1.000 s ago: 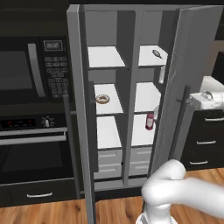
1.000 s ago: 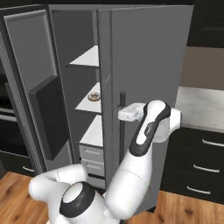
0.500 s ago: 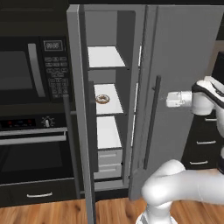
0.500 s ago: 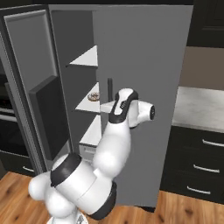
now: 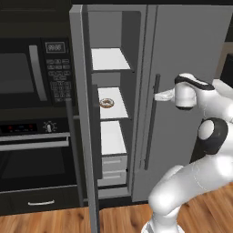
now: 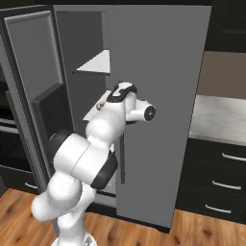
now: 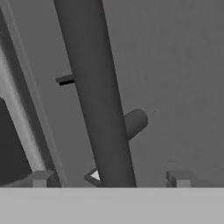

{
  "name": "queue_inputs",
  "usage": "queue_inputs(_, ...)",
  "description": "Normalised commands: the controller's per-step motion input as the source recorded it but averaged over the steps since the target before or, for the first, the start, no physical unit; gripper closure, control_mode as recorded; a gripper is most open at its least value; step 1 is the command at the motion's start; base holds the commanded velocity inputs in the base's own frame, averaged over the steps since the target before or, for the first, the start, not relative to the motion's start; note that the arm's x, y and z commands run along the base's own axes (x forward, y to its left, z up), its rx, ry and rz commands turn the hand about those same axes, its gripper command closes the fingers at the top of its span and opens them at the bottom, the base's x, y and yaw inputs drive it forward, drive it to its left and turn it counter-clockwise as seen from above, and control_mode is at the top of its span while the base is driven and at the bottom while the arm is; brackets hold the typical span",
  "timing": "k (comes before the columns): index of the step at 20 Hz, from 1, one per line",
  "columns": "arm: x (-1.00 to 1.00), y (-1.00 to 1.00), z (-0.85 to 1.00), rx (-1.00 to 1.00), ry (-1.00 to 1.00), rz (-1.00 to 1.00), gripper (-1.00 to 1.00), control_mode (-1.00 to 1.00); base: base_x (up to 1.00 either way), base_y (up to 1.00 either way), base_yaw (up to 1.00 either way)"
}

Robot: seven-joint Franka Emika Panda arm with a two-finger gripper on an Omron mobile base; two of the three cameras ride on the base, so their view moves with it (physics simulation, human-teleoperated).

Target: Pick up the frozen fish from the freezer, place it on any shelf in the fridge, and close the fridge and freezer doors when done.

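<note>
The plain grey fridge door (image 5: 191,68) stands closed or very nearly so, and the frozen fish is hidden behind it. My gripper (image 5: 160,95) is at the door's vertical bar handle (image 5: 154,123), near its top. In the hand view the handle (image 7: 96,96) runs between my two fingertips (image 7: 41,178), and the gripper (image 7: 110,178) is open around the bar without clamping it. The freezer (image 5: 109,113) is still exposed, with white shelves and grey drawers. Its door (image 6: 33,96), with the black recess (image 6: 48,113), is swung wide open to the left.
A brown doughnut (image 5: 106,103) lies on the freezer's middle shelf. A black microwave (image 5: 27,73) and a black oven (image 5: 32,159) are left of the open freezer door (image 5: 81,118). A grey counter (image 6: 221,115) over dark drawers is on the right.
The fridge door has swung from wide open to closed or nearly closed, with my gripper moving left along with it. The fish and the red bottle are now hidden behind the door.
</note>
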Motion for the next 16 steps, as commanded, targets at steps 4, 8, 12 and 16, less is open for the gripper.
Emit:
queue_inputs(4, 0.7, 0.0, 0.0, -0.1, 0.0, -0.36, -1.0, -1.0, 0.0, 0.0, 0.0)
queue_inputs(8, 0.4, 0.0, 0.0, -0.1, 0.0, -0.35, -1.0, -1.0, 0.0, 0.0, 0.0)
queue_inputs(12, -0.46, 0.14, 0.59, -0.07, -0.01, -0.23, -1.0, -1.0, 0.0, 0.0, 0.0)
queue_inputs(16, -0.99, 0.09, 0.66, -0.07, 0.0, -0.08, -1.0, -1.0, 0.0, 0.0, 0.0)
